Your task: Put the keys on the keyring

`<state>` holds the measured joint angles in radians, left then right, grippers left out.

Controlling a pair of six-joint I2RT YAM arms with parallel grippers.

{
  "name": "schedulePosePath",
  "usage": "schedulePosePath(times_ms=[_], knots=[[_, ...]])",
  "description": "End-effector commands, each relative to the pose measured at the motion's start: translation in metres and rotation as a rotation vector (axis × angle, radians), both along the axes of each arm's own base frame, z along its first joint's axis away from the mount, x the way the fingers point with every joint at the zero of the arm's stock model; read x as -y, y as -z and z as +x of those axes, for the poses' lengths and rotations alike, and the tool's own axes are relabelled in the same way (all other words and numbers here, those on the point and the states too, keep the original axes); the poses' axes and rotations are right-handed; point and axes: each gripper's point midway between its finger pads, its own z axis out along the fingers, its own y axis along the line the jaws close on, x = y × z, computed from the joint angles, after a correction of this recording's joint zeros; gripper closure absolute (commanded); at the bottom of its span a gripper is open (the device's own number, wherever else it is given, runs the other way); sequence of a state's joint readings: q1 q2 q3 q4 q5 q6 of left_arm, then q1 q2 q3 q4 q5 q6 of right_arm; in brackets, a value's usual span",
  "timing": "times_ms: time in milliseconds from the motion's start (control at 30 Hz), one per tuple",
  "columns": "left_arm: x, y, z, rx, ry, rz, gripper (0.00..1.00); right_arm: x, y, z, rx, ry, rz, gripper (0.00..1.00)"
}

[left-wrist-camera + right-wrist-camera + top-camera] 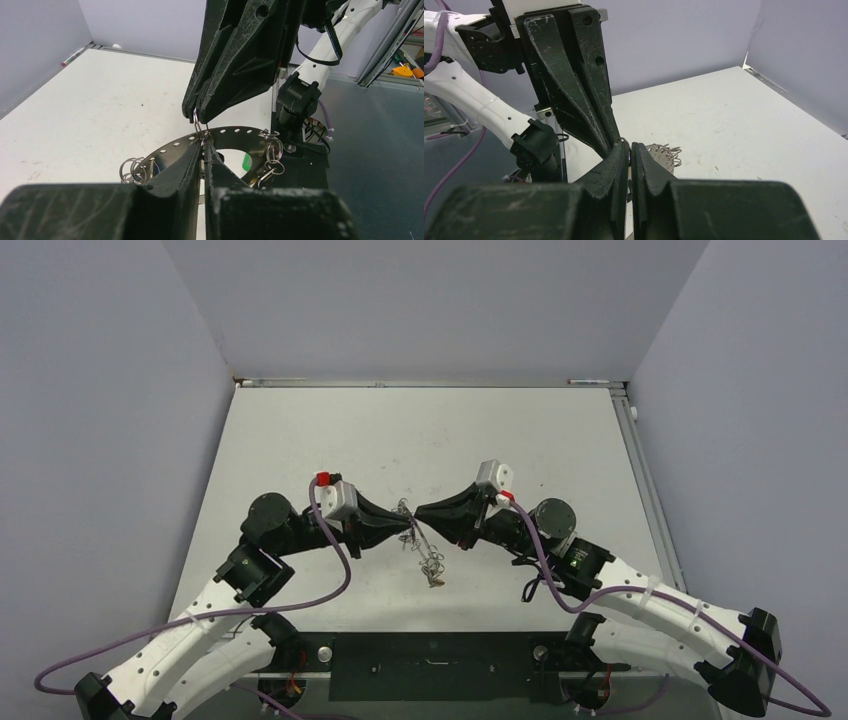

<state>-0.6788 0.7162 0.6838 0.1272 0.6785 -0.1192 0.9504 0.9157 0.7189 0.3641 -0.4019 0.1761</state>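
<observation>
The keyring (235, 134), a flat grey metal ring with small holes round its rim, hangs above the table between both grippers. My left gripper (204, 148) is shut on its rim. From above, my right gripper (196, 111) is shut on a small split ring (198, 126) that sits at a rim hole. More split rings (132, 169) hang from the rim at the left and at the right (273, 150). A green tag (246, 161) shows through the centre hole. In the top view the keys (433, 575) dangle below the meeting fingertips. In the right wrist view my right gripper (630, 148) is shut, with the keyring (657, 153) just behind it.
The white table (420, 440) stretches behind the grippers to the grey back wall. The black mounting plate (430, 665) and both arm bases lie along the near edge. A marker pen (72, 55) lies at the table's far right edge.
</observation>
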Motion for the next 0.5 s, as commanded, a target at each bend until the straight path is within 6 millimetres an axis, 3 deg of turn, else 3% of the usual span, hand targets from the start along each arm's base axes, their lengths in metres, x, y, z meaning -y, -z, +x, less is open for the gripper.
schedulePosePath(times_ms=[0,67,133,467], knots=[[0.001,-0.016,-0.009,0.003,0.041,-0.023,0.89,0.024,-0.074,0.010,0.107,0.110,0.251,0.95],[-0.001,-0.016,-0.007,0.012,0.024,-0.017,0.69,0.020,-0.071,0.007,0.109,0.080,0.239,0.95],[-0.003,-0.018,-0.007,0.022,0.012,-0.022,0.60,0.017,-0.068,0.002,0.113,0.051,0.226,0.95],[-0.013,-0.040,-0.013,0.060,-0.020,-0.051,0.61,0.008,-0.061,-0.020,0.132,-0.084,0.199,0.95]])
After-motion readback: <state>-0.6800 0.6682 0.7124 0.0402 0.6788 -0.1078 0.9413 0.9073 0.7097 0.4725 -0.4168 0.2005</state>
